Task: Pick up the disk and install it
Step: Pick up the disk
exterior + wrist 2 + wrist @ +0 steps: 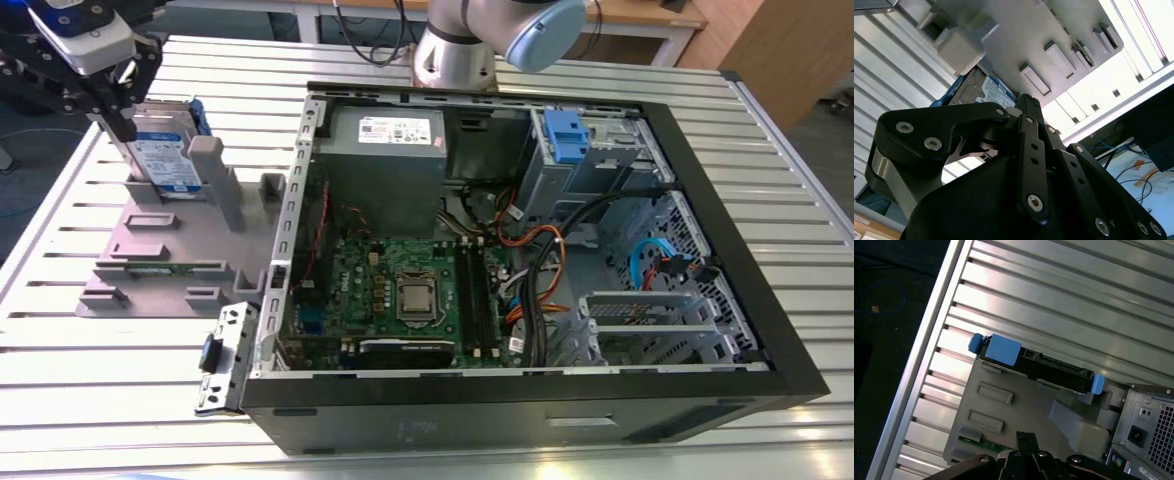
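So the disk (167, 152) is parked on edge in the grey plastic stand (150, 238), in the slot at the end of the stand nearest the gripper (118, 112). It's a flat silver metal slab with a white-and-blue label and a blue plastic bracket (1000, 350) hugging its edges. The stand is matte and blocky with upright posts. It sits on the ribbed aluminium table (107, 400), with the open computer case (747, 300) just beside it. The first wrist view shows the disk's thin dark edge with blue tabs at both ends. The second wrist view catches the label face instead, past the gripper's black bolted links. The gripper is shut, with nothing in it.
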`<state>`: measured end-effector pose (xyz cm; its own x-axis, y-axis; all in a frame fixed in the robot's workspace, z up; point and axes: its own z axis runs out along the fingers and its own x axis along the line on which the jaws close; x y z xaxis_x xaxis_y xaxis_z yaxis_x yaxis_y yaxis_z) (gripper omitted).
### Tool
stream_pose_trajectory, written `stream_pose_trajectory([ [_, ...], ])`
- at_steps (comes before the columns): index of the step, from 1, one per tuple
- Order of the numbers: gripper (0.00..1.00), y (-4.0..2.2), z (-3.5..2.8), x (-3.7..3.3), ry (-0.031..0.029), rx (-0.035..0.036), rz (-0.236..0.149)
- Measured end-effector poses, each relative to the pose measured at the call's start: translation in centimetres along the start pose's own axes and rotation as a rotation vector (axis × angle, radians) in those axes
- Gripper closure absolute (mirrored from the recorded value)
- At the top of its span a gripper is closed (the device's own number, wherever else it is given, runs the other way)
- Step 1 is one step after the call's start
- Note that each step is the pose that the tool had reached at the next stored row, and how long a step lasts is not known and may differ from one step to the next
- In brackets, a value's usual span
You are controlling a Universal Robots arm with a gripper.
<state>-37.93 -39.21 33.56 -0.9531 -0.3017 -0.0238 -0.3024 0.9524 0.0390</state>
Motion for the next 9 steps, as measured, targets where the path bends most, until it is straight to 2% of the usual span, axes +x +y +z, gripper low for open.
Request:
stream_pose_trajectory([
  [9, 0.89, 0.00, 0.00, 0.00, 0.0004, -0.0002, -0.009],
])
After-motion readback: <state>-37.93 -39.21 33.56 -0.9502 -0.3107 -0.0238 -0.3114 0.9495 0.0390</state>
